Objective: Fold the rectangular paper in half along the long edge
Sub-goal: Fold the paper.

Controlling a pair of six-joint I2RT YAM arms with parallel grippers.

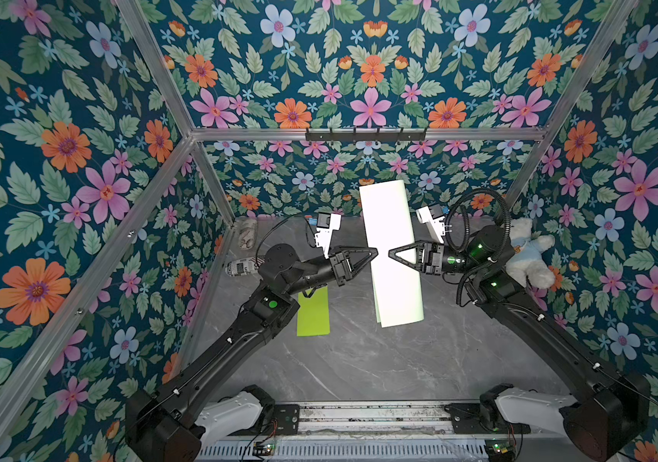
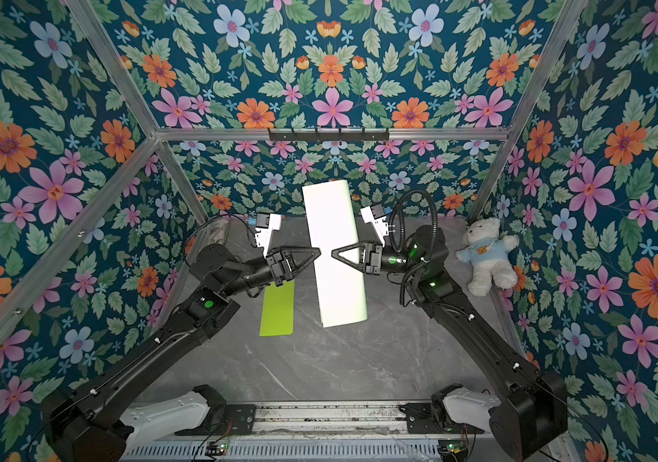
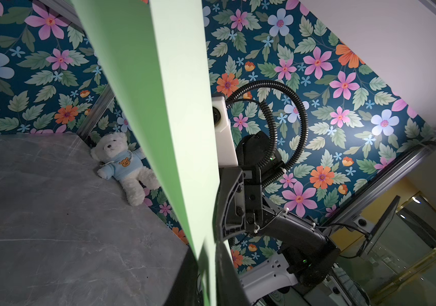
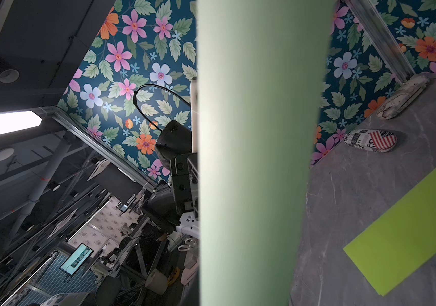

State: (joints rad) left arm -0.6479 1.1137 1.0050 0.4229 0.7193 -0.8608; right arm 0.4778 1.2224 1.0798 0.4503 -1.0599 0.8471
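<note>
Floral wallpaper (image 1: 371,72) closes me in on three sides: dark teal, with pink, orange and pale blue flowers among green leaves. Aluminium bars (image 1: 239,134) frame the panels, and a black hook rail (image 1: 365,135) is fixed to the back bar. My table (image 1: 359,360) is grey marble with pale veins. Past the open side, my right wrist view catches a long ceiling lamp (image 4: 4,124) glowing white and a lit monitor (image 4: 76,258) farther off. My left wrist view shows gold-framed glass doors (image 3: 423,251).
</note>
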